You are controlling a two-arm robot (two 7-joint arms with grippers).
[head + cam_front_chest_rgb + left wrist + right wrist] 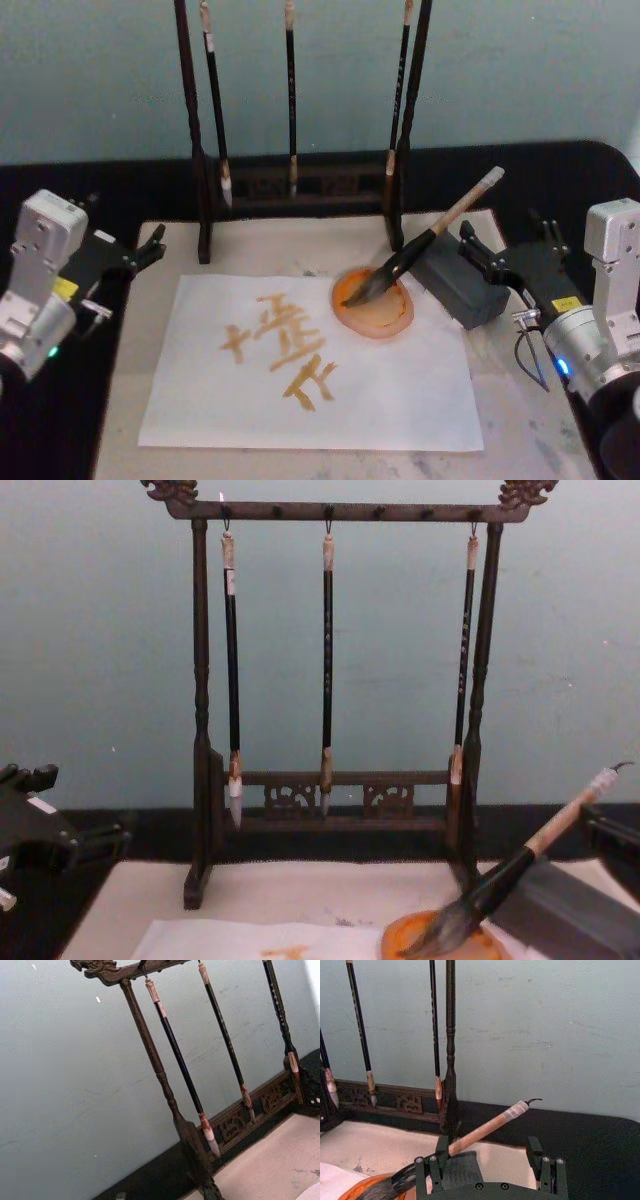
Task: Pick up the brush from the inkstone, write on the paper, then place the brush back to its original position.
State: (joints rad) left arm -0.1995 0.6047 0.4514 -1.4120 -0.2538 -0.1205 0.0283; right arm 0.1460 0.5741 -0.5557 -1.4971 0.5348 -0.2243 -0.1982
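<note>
Right gripper (478,252) open, fingers apart, empty, just beside the grey box (458,283) and near the brush (420,246) handle, not touching it. Brush lies tilted, bristles in the orange inkstone (385,316), handle propped up over the box. Inkstone sits on the paper's (400,400) right upper corner; paper carries orange characters. Left gripper (150,246) parked at table's left edge, fingers apart, empty.

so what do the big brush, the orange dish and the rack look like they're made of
The brush: pale bamboo-looking handle, glossy black lower section, bushy grey-brown hair tip. The orange dish: probably glazed ceramic or stone, smooth with a stained centre. The rack: dark carved wood, judging by its turned posts and fretwork rail.
</note>
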